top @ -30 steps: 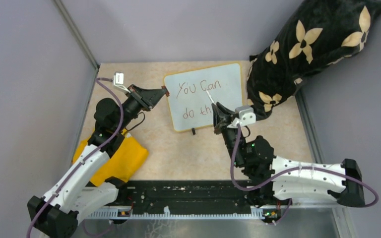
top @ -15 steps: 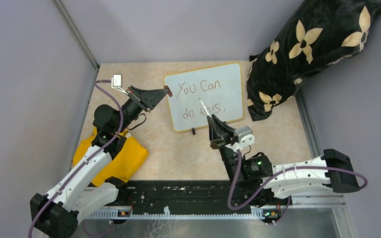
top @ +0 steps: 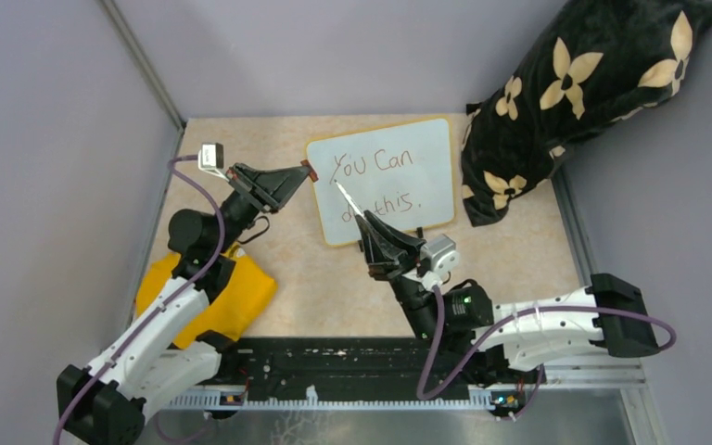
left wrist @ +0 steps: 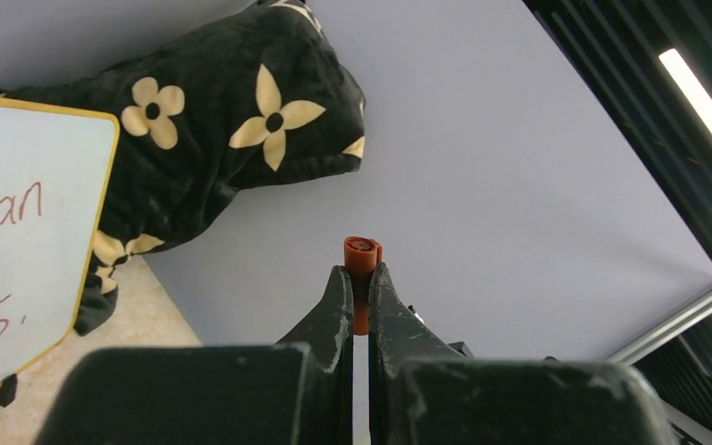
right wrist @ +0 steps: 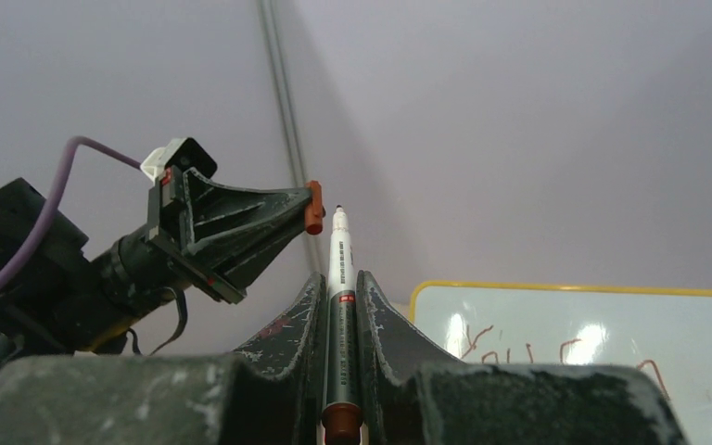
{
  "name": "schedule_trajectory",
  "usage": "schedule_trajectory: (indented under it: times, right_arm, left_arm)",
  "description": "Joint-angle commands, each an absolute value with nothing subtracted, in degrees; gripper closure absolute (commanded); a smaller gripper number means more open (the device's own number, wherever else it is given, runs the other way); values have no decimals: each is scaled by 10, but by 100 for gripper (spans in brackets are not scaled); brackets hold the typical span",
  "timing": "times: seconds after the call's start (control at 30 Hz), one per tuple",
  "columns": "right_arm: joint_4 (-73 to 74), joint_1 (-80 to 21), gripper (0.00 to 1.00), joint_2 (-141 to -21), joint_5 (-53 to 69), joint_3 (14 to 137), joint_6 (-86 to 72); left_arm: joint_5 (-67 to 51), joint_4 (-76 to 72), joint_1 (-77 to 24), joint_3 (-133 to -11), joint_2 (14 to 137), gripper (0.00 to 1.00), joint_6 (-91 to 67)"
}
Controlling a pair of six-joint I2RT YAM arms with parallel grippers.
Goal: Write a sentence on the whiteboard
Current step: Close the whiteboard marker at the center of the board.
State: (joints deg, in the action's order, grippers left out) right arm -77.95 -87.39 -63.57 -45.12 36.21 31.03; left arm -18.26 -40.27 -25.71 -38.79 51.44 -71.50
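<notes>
- We saw the whiteboard (top: 431,139) standing on the surface (top: 334,283) at the far side, beside a black flowered cushion (top: 575,93), with the sentence (top: 377,164) "You can do this." in two lines.
- The left claw (top: 307,173) pinched an orange cap (left wrist: 362,252) at the board's left edge.
- The right claw (top: 367,222) gripped a marker (top: 347,197), its tip close to the cap.

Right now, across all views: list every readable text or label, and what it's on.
"You Can": upper line of the sentence on the whiteboard, top view.
"this.": lower line; the word before it is partly hidden behind the marker.
"Can" and "is.": same writing in the left wrist view, the rest out of frame.
Printing on the marker barrel, right wrist view: too small to read.
Strokes on the board in the right wrist view: cut off, unreadable.
</notes>
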Motion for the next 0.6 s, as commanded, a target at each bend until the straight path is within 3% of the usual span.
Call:
schedule_trajectory:
  times: [0.0, 0.57]
  right_arm:
    - [-778, -881, 100, -641, -411, 403, 273]
    - [-726, -881, 100, -643, -404, 412, 229]
  left_arm:
    - [-184, -461, -255, -376, 499, 100, -755]
    - [-169, -486, -255, -373, 487, 100, -776]
